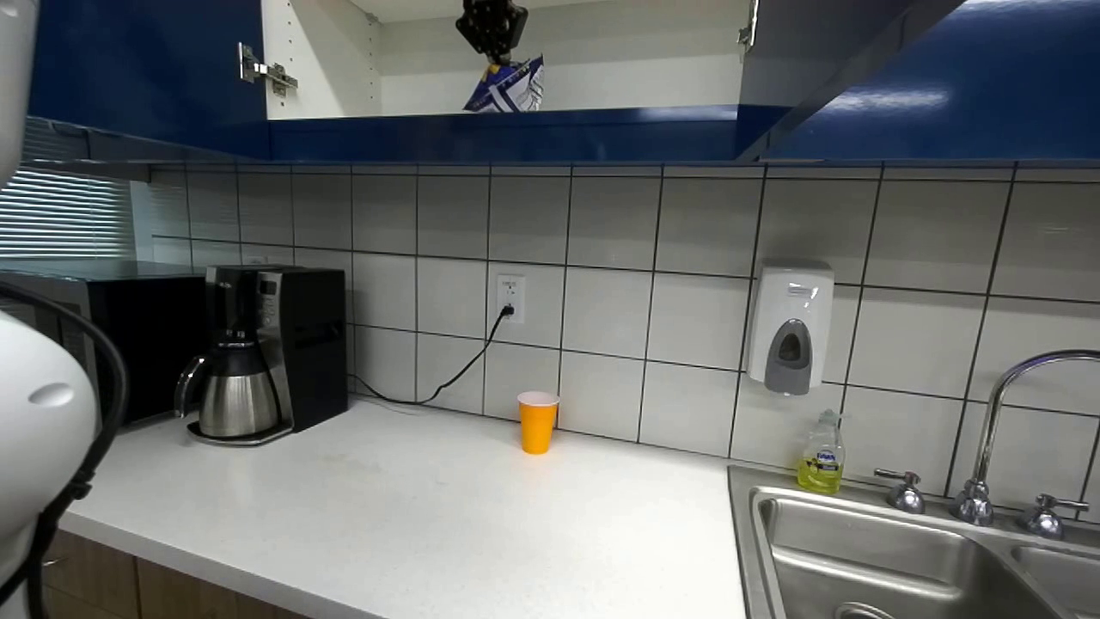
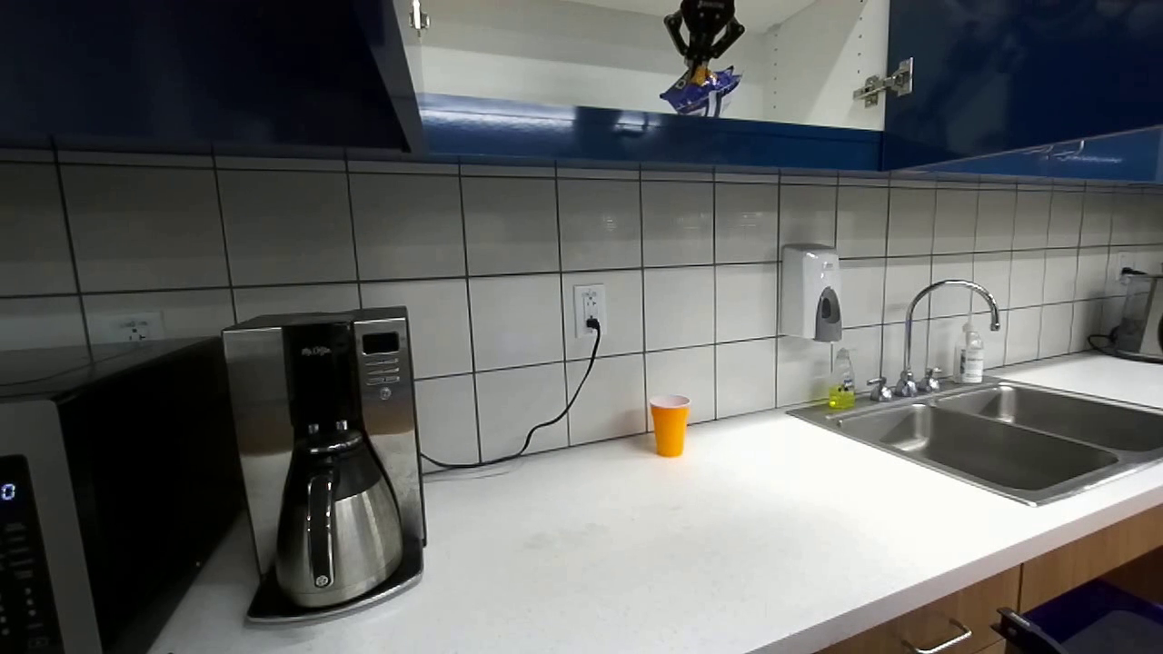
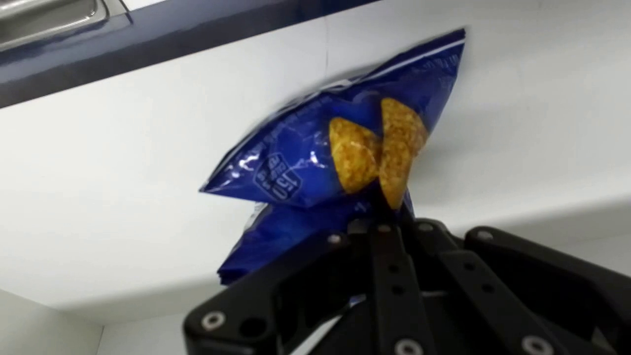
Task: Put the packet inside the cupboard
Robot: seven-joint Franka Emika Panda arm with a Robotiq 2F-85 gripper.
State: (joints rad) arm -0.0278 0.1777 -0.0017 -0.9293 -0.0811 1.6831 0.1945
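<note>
The packet is a blue chip bag with orange chips printed on it. It shows inside the cupboard in both exterior views (image 1: 513, 91) (image 2: 704, 96) and large in the wrist view (image 3: 296, 158). My gripper (image 1: 498, 58) points down above it, and its fingers are shut on the packet's pinched upper part; it also shows from an exterior view (image 2: 698, 65) and in the wrist view (image 3: 377, 224). The fingertips are partly hidden by the packet. The blue-edged white cupboard (image 1: 619, 64) is open. The packet's bottom is hidden behind the cupboard's front edge in both exterior views.
Blue cupboard doors stand open at the left (image 1: 146, 77) and right (image 1: 825, 69). A raised blue front edge (image 1: 507, 137) runs along the cupboard. Below are an orange cup (image 1: 538, 425), a coffee maker (image 1: 284, 344), a soap dispenser (image 1: 791, 327) and a sink (image 1: 859, 550).
</note>
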